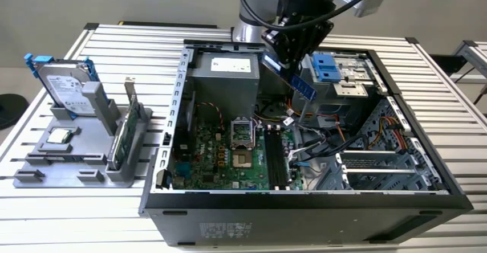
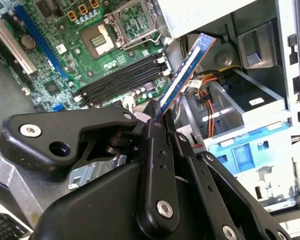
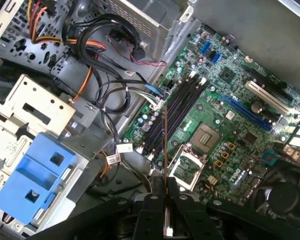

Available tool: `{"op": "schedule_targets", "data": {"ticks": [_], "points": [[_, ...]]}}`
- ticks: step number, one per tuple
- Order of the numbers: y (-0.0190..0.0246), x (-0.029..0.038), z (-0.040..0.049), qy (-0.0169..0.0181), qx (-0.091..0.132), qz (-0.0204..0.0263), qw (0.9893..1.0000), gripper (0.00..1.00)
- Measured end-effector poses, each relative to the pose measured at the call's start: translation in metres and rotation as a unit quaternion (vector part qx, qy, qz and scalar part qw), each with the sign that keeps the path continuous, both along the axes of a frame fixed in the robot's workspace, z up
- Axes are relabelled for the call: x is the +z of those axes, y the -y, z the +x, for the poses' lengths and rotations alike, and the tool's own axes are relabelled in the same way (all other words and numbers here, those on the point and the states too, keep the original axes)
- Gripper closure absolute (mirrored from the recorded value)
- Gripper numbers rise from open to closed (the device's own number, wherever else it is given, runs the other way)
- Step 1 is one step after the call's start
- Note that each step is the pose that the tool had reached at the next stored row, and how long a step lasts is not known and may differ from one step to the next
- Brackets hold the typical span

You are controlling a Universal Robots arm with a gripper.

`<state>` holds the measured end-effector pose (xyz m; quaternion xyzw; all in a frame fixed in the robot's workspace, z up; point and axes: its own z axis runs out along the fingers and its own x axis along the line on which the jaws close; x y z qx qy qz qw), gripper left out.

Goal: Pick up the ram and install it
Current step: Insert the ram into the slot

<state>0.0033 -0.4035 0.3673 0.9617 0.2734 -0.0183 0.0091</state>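
My gripper hangs over the open computer case, shut on the ram, a long thin stick with a blue label. The stick slants down out of the jaws, above the inside of the case and clear of the board. The second wrist view has the ram sticking out from between the black fingers. Edge-on in the first wrist view, the ram is turned at an angle to the black memory slots. Those slots lie beside the processor socket on the green motherboard.
A grey stand at the exterior view's left holds a silver hard drive with blue rails and a green expansion card. Inside the case are loose cables, a blue drive bracket and the power supply box.
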Motion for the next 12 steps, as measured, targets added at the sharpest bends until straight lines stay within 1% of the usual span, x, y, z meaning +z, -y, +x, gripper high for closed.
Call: {"op": "schedule_targets", "data": {"ticks": [3, 6, 9, 12], "points": [[0.0, 0.0, 0.0, 0.0, -0.02, 0.0, 0.9998, 1.0], [0.0, 0.0, 0.0, 0.0, -0.039, 0.0, 0.9992, 1.0], [0.0, 0.0, 0.0, 0.0, -0.058, 0.0, 0.9983, 1.0], [0.0, 0.0, 0.0, 0.0, -0.077, 0.0, 0.9971, 1.0]]}}
